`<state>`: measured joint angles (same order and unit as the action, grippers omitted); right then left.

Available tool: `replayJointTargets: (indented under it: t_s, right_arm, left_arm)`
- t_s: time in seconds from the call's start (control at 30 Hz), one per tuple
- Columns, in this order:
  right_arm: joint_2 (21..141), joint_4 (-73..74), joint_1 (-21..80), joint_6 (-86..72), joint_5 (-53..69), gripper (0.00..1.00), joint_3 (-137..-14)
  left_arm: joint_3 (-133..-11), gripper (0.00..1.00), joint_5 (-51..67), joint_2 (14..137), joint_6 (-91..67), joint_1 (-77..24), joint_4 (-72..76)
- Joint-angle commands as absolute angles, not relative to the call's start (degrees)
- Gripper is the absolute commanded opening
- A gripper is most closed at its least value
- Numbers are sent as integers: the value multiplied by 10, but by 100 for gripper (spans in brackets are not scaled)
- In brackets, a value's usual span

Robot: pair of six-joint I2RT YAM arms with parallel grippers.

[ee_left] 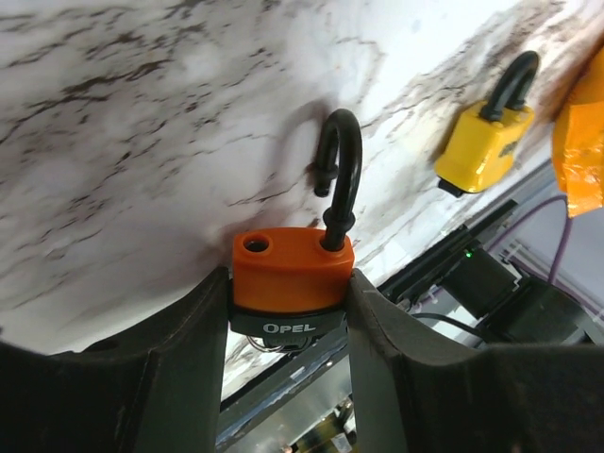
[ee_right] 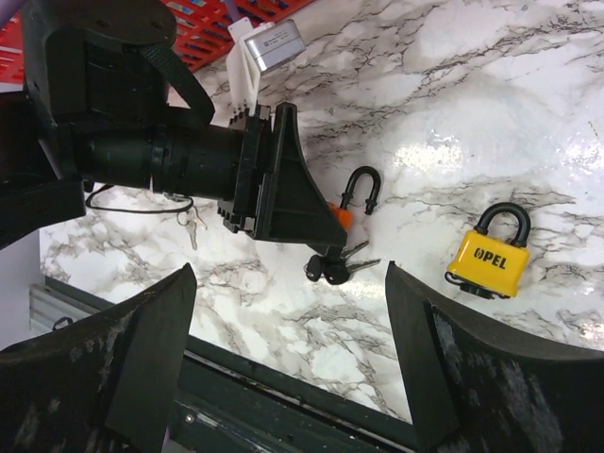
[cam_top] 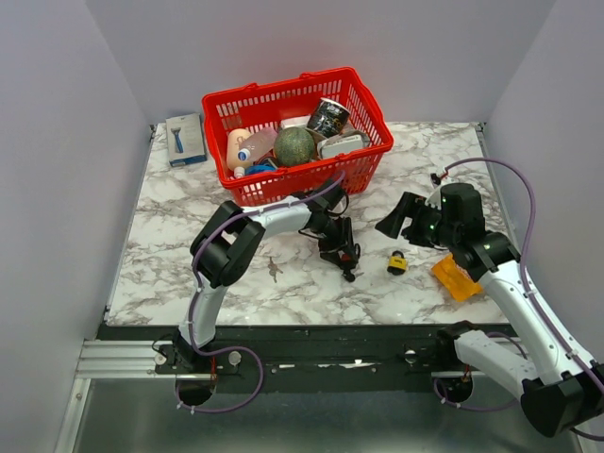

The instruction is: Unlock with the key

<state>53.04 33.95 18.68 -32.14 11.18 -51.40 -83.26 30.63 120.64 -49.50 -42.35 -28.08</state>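
Marble table [cam_top: 189,274], red basket [cam_top: 373,156] at back, right gripper [ee_right: 290,274] released, empty, left gripper [ee_left: 288,283] clamped on orange padlock [ee_left: 293,264], shackle [ee_left: 342,170] open, yellow padlock [ee_left: 483,146] lying near, shut, key [ee_right: 332,267] seemingly in orange padlock's base

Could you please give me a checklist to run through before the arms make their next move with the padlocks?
1. Orange padlock clamped between the left fingers: ok.
2. Its shackle released: ok, one end is out of its hole.
3. Key in the orange padlock's base: appears ok, keys hang beneath it in the right wrist view.
4. Right fingers open and empty: ok.
5. Yellow padlock unlocked: not ok, its shackle is shut.
6. Yellow padlock reachable: ok, it lies alone on the table, beside the right fingers.
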Motion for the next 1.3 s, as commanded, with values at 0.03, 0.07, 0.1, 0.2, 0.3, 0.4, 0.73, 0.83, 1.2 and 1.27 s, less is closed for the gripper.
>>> replayJointTargets:
  t_s: [0.03,0.07,0.1,0.2,0.3,0.4,0.73,0.83,1.2,1.27]
  right_arm:
    - [538,342,186,-308,94,89,-514]
    - [538,341,186,-302,95,89,-512]
    - [539,339,186,-297,93,89,-506]
    - [544,335,186,-289,86,88,-486]
    - [548,334,186,-286,80,87,-464]
    - [549,343,186,-287,76,86,-452]
    - [548,322,189,-315,83,82,-412]
    - [549,306,206,-335,73,81,-395]
    - [732,241,366,-390,3,81,-461]
    - [791,241,385,-387,-25,81,-496]
  left_arm:
    - [-845,0,149,1220,-478,-413,-373]
    - [-846,6,149,1220,-478,-413,-373]
    - [-847,13,148,1219,-476,-416,-374]
    - [-866,40,136,1216,-461,-422,-392]
    - [-879,59,116,1203,-442,-426,-406]
    - [-868,67,105,1182,-428,-432,-402]
    - [-824,95,96,1093,-355,-459,-345]
    - [-787,95,82,1039,-328,-468,-325]
    - [-577,99,63,816,-267,-423,-286]
    - [-535,99,69,791,-268,-395,-285]
